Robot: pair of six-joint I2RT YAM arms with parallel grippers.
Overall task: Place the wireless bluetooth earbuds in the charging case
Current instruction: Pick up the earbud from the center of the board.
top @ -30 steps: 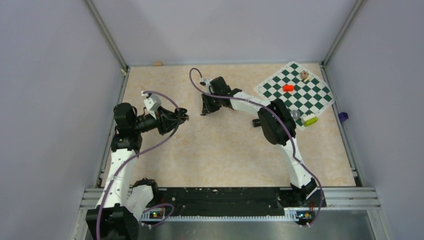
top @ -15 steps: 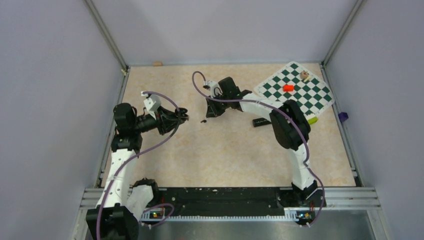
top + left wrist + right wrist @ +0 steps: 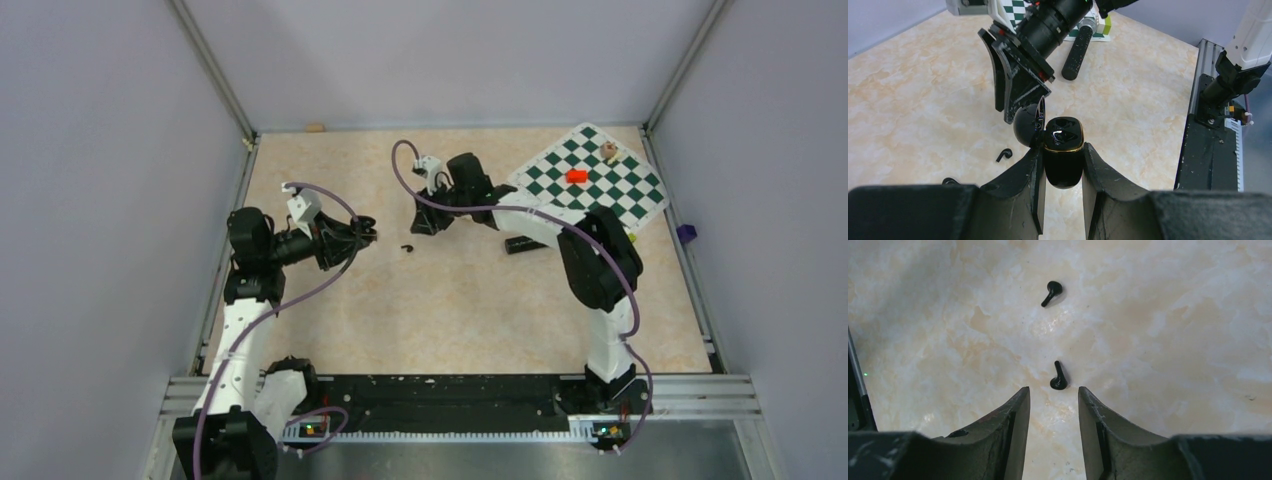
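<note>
My left gripper point(image 3: 1062, 146) is shut on the glossy black charging case point(image 3: 1063, 160), held above the table with its lid point(image 3: 1024, 126) swung open to the left. Two tiny black earbuds lie loose on the marble top. One earbud point(image 3: 1059, 377) rests just beyond my right gripper's point(image 3: 1054, 392) tips, the other earbud point(image 3: 1052, 292) farther out. The right gripper is open with nothing between its fingers. From above, the right gripper point(image 3: 420, 224) hovers just right of the left gripper point(image 3: 365, 232), with an earbud point(image 3: 407, 247) on the table between them.
A long black cylinder point(image 3: 522, 244) lies right of the right gripper. A green-and-white chessboard point(image 3: 590, 185) with a red piece point(image 3: 576, 176) occupies the back right corner. A small cream lump point(image 3: 315, 127) sits at the back edge. Metal rails point(image 3: 240, 180) border the table.
The right gripper has opened and drawn back to the right, and an earbud now shows on the table between the grippers. The left gripper has stayed put, holding the case.
</note>
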